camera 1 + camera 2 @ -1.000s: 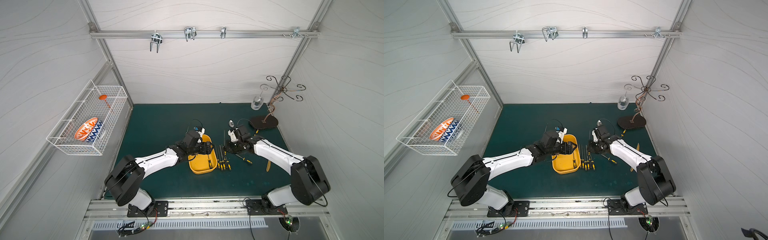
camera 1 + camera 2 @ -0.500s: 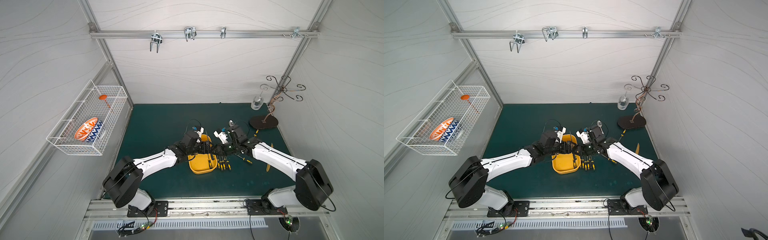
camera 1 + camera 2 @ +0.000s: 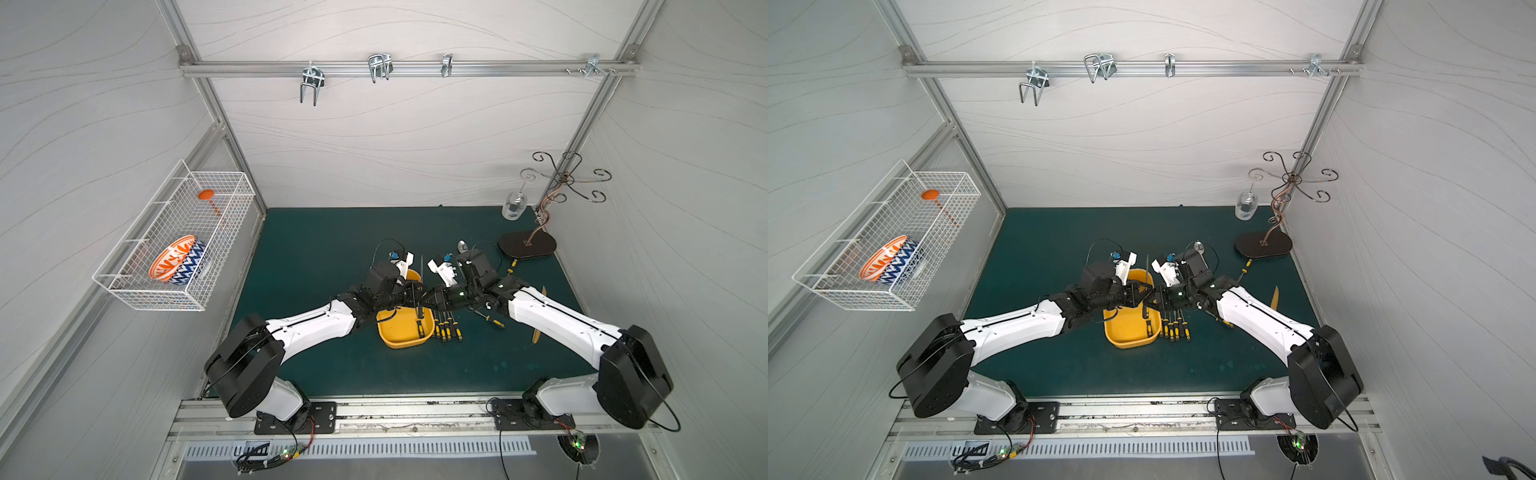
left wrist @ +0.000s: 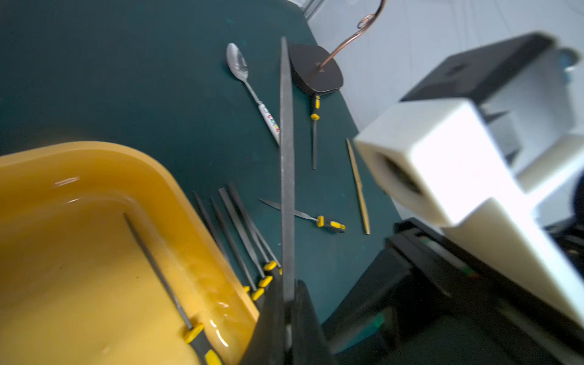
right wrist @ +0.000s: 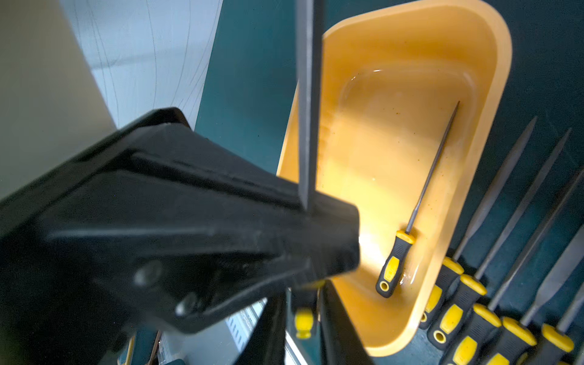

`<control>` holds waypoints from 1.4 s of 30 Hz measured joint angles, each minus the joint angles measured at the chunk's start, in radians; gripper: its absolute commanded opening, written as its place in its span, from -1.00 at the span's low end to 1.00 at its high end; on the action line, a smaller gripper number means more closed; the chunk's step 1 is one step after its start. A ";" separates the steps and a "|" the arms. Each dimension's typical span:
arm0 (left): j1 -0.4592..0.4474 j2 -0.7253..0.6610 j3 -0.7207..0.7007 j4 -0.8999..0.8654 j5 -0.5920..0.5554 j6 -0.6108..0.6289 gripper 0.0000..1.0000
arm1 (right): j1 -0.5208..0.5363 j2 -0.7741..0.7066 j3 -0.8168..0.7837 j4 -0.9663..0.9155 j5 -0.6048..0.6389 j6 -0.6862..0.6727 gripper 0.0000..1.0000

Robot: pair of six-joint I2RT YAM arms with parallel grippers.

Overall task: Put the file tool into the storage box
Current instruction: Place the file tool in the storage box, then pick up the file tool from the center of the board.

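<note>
One file [image 4: 286, 158], held in the air over the edge of the storage box [image 4: 142, 158], looks light, slim and stiff. Its toothed steel blade is unlikely to slip, so low on the blade near the handle is a sound hold. The left gripper [image 4: 289, 294] is clamped tight there, while the right gripper [image 5: 303, 292] has its jaws slightly parted around the black-and-yellow handle, apparently not pinching it.

The left arm [image 3: 311, 326] and the right arm [image 3: 557, 320] both stretch in toward the middle, and their tips meet nose to nose. The left gripper [image 3: 417, 296] is pinched tight on the file tool [image 4: 287, 189]. The right gripper [image 3: 432, 300] has its fingers a little apart, not squeezing
</note>
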 measured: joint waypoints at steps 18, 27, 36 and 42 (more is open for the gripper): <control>0.011 0.166 0.001 -0.190 -0.113 -0.002 -0.46 | -0.019 0.116 0.068 -0.346 0.590 0.057 -0.16; 0.011 0.174 0.018 -0.191 -0.113 0.004 -0.36 | -0.045 0.181 0.026 -0.399 0.564 0.035 -0.33; 0.011 0.187 0.026 -0.192 -0.112 0.004 -0.35 | 0.033 0.182 -0.016 -0.422 0.509 -0.003 -0.31; 0.011 0.189 0.026 -0.192 -0.110 0.005 -0.34 | 0.039 0.196 -0.023 -0.428 0.503 -0.014 -0.30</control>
